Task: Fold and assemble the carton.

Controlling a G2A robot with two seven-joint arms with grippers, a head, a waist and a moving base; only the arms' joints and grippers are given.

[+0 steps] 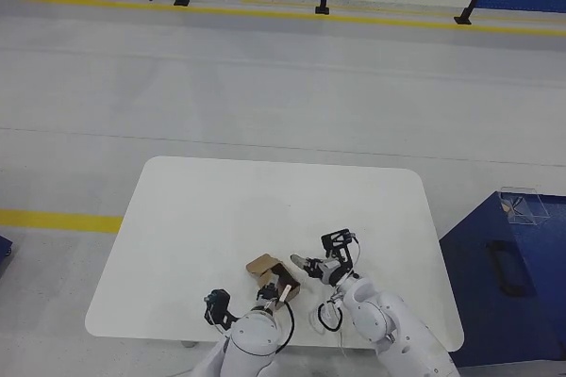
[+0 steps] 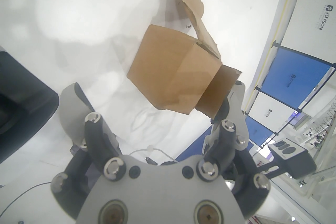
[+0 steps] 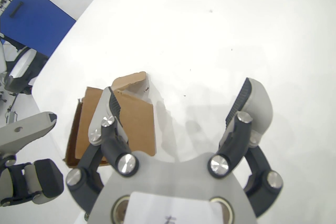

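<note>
Carton [image 2: 170, 72] is seen lying on the white table [image 1: 264, 203], just ahead of the left gripper [image 2: 155, 93] and close in front of the right gripper [image 3: 178, 88]. Its brown body has been raised into a squared tube. A long flap [image 2: 191, 7] is left standing out at the end farthest from the left gripper, and an end flap [image 2: 220, 89] hangs open at the nearer end.

The left gripper is spread wide with nothing clamped. The end flap seems to rest against the inner side of one finger [image 2: 237, 104], though contact cannot be confirmed. The right gripper is likewise opened wide and holds nothing, with one finger [image 3: 105, 109] poised over the carton's upper panel and the other over bare table.

The flap-closing step is judged to be in hand, with the task perhaps half done. For the next move, the body would need to be steadied by one gripper while the open end flap is pushed inward by the other.

The carton's underside and interior are hidden, so it cannot be told whether any tabs are tucked.
</note>
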